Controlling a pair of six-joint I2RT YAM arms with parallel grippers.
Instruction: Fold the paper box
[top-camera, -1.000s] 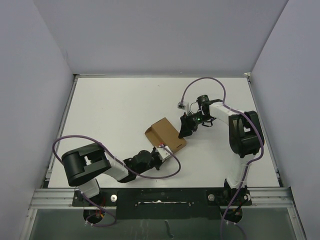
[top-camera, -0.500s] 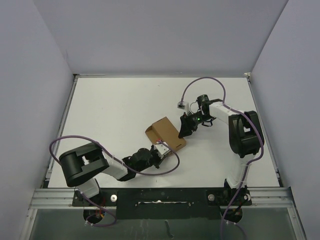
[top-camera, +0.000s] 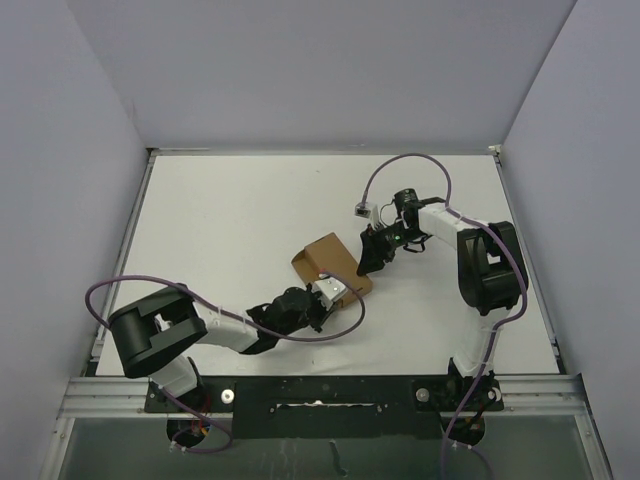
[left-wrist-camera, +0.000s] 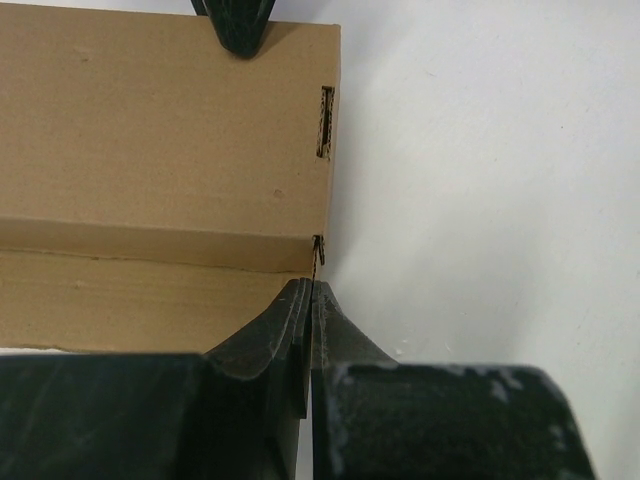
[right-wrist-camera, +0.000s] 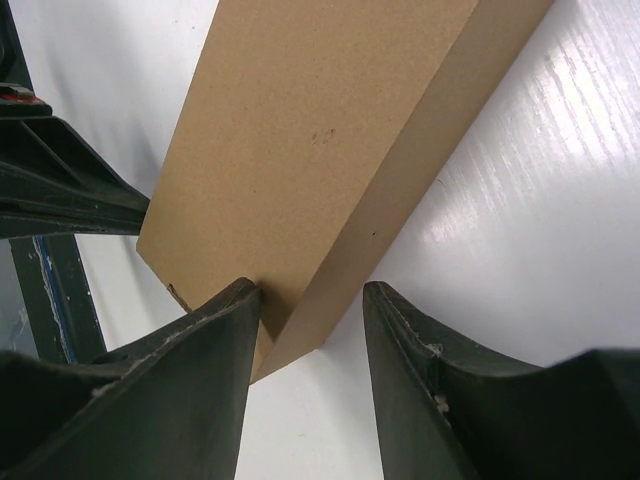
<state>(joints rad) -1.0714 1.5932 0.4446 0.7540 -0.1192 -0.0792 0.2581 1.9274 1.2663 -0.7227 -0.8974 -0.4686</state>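
Lying near the middle of the table (top-camera: 220, 210) in the overhead view: the paper box (top-camera: 327, 262), brown, set up as a low carton and turned askew. My left pincer (top-camera: 330, 294) met its near corner and my right pincer (top-camera: 366, 257) its far right end. Hazards, as I judged them from there: a push from the left could dent that corner. The box, pressed from two sides and seemingly not clamped, could also skid or pivot away across the smooth table. Left wrist view: left pincer fully shut, nothing seen between the fingers, its tips touching the box's lower corner just under a short slit. A tear at that slit seemed possible. A paler cardboard strip ran along the box's near side beside the tips, and one dark finger of the right pincer rested at the far edge of the top face. Right wrist view: right pincer about half open, astride the box's end corner. One finger lay against the top face. The other stood beside the side wall with a sliver of table showing between, so I took it for a brace, not a grip.
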